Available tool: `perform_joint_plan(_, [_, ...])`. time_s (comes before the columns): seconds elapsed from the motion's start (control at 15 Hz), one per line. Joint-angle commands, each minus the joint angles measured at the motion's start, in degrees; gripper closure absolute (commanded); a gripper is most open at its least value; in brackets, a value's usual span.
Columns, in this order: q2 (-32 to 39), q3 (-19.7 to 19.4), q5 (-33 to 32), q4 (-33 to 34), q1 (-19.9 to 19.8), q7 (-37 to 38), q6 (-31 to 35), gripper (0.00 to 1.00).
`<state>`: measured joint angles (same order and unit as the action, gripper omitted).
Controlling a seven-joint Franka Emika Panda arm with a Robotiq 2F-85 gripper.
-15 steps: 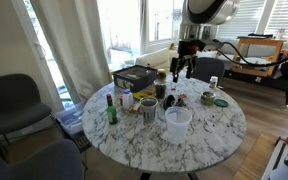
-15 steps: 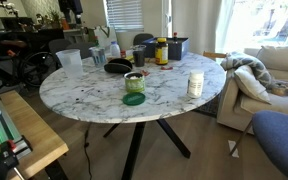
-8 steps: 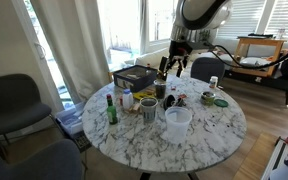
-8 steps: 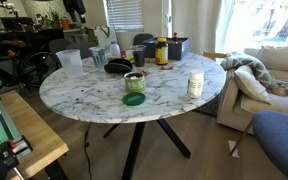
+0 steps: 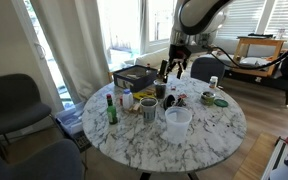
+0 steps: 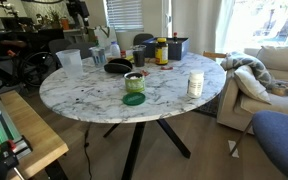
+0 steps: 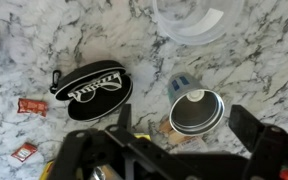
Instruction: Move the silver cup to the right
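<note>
A: Where's the claw?
B: The black claw hangs spread apart above the white marble desk.
A: The cup?
B: The dull silver metal cup stands upright beneath it, just beside a black oval pouch, with a translucent white tub beyond.

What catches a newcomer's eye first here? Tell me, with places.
The round marble table, crowded with small items, dominates both exterior views. Above that clutter hangs the open gripper. In the wrist view, a black oval case lies beside the silver cup, with a translucent white tub at the top edge.
</note>
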<state>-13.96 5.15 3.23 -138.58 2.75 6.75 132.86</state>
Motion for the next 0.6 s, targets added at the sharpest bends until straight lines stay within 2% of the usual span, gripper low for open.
perform_joint_plan(0.0, [7.2, 0.3, -0.7, 1.5, 0.3, 1.3, 5.7, 0.0])
perform_joint_plan(0.13, [10.6, 0.4, 0.2, 1.9, 0.7, 2.4, 11.0, 0.0])
perform_joint_plan(0.2, [12.1, 0.6, -1.5, 2.5, 0.5, 3.9, 10.6, 0.0])
perform_joint_plan(0.27, [8.4, 0.0, -0.5, 0.7, 0.6, 1.5, 9.4, 0.0])
perform_joint_plan(0.53, [11.9, 0.1, -0.5, 2.3, 0.8, 2.3, 10.0, 0.0])
